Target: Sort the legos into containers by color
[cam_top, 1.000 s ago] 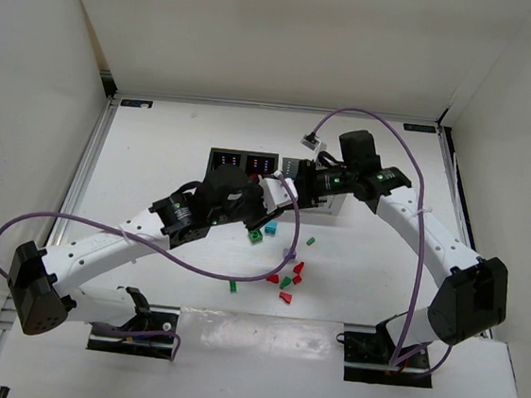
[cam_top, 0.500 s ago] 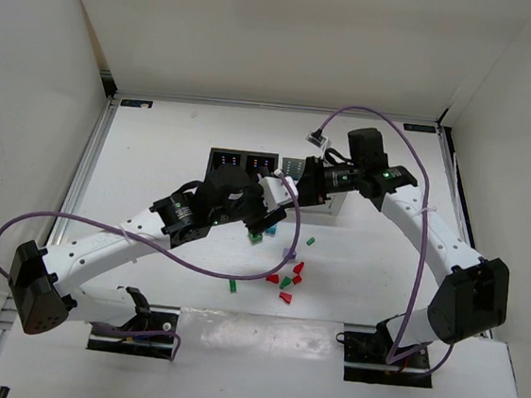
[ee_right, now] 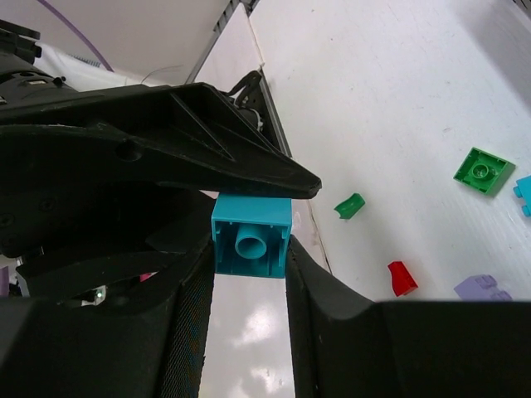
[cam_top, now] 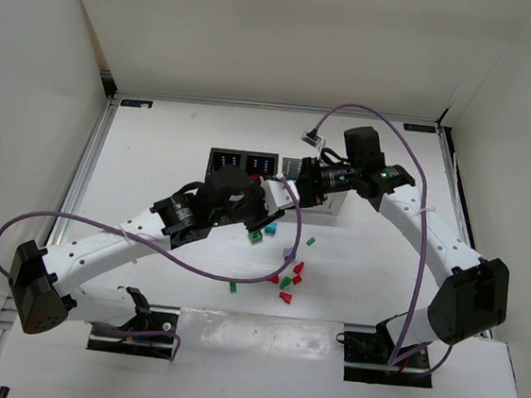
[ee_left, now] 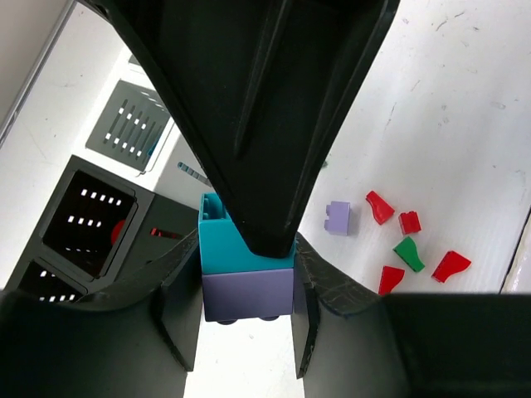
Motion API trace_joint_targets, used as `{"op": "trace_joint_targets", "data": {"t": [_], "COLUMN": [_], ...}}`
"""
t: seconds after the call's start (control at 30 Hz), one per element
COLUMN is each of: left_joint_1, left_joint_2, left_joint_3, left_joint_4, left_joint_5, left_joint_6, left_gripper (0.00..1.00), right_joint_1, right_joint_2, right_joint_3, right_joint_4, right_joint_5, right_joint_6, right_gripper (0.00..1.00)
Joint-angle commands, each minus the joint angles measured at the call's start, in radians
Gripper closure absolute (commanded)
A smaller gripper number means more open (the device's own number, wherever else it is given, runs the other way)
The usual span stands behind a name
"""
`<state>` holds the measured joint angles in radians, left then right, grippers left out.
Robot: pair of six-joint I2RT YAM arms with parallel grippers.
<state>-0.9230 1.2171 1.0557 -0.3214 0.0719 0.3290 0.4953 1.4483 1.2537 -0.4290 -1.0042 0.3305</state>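
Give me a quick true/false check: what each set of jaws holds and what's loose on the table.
1. The left jaws grip a two-brick stack, teal on purple. True.
2. The right jaws are empty. False: they are shut on a teal brick.
3. Red pieces lie loose on the table. True.
4. The loose purple brick is held by the right jaws. False: it lies on the table near the red pieces.

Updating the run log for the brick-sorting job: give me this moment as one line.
left gripper: shut on teal-purple stack | right gripper: shut on teal brick | loose bricks: on table
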Motion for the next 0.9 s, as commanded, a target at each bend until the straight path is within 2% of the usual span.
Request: {"op": "trace_joint_targets", "data": {"t": [0.0,0.07,0.13,0.17,0.33,0.43,0.6,0.77,0.87], "left_joint_1": [0.003,0.004,0.004,0.003,0.003,0.015,0.067,0.107,0.136], "left_joint_2": [-0.028,-0.040,-0.050,-0.051,-0.079,-0.083,-0.067,-0.065,-0.061], "left_joint_3": [0.015,0.009,-0.005,-0.003,-0.039,-0.060,-0.065,-0.074,-0.080], "left_joint_4": [-0.021,-0.009,-0.001,-0.001,-0.005,0.004,0.010,0.016,0.031], "left_joint_5": [0.006,0.006,-0.012,-0.056,-0.113,-0.138,-0.117,-0.138,-0.161], "left_joint_6": [0.002,0.004,-0.001,-0.013,-0.018,-0.039,-0.073,-0.100,-0.133], "left_gripper": [0.76,0.85,0.99,0.99,0.99,0.99,0.99,0.99,0.99], "right_joint_1": [-0.018,-0.021,-0.038,-0.046,-0.167,-0.199,-0.241,-0.216,-0.225], "right_joint_2": [-0.025,-0.035,-0.042,-0.042,-0.085,-0.092,-0.063,-0.009,0.024], "right_joint_3": [0.033,0.030,0.032,0.032,-0.007,-0.019,0.003,0.059,0.091], "right_joint_4": [0.009,0.003,-0.031,-0.046,-0.079,-0.077,-0.109,-0.171,-0.159], "right_joint_5": [-0.042,-0.042,-0.031,-0.024,-0.008,-0.001,0.002,0.155,0.171], "right_joint_6": [-0.016,-0.021,-0.045,-0.050,-0.065,-0.071,-0.087,-0.142,-0.131], "right_gripper": [1.00,1.00,1.00,1.00,1.00,1.00,1.00,1.00,1.00]}}
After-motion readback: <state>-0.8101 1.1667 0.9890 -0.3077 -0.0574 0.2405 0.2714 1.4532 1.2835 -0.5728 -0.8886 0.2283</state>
